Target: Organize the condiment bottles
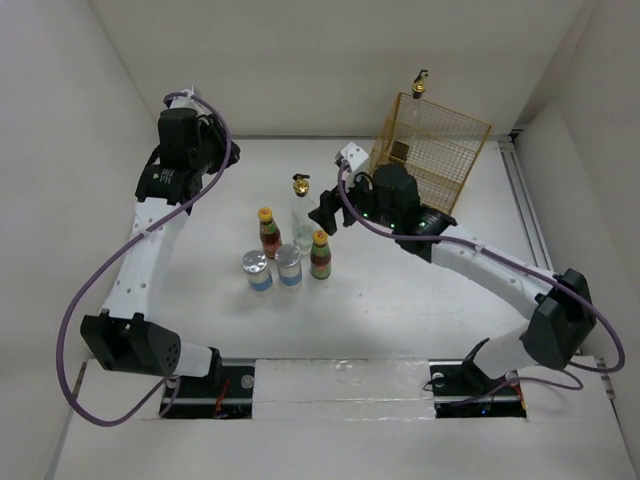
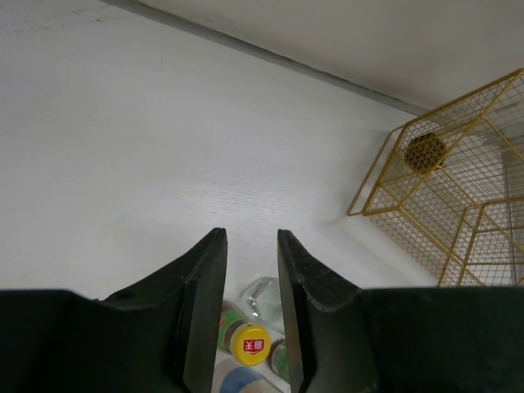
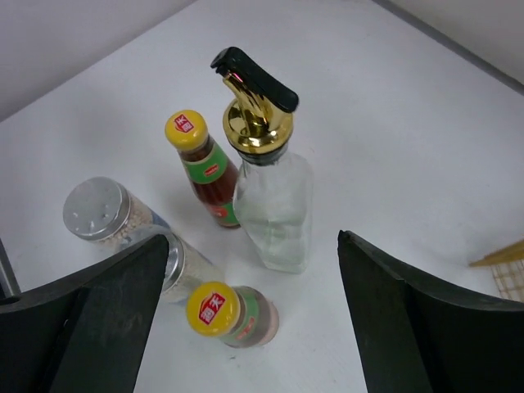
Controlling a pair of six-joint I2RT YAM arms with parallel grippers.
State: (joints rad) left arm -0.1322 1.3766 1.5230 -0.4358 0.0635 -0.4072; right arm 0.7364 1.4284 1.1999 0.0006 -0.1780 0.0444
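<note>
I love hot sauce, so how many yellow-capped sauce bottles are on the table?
2 sauce bottles: one left of the glass bottle, the other right of the silver-lidded jars. None seems hidden.

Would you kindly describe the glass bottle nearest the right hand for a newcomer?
Left of the yellow wire rack, five small containers stand grouped mid-table. The glass bottle is at the group's back. It alone is tall and clear with a gold spout; its neighbours have yellow caps or silver lids.

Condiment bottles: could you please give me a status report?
Left gripper slightly open, empty. Right gripper wide open, facing the glass bottle. Sauce bottles and jars crowd beside it.
</note>
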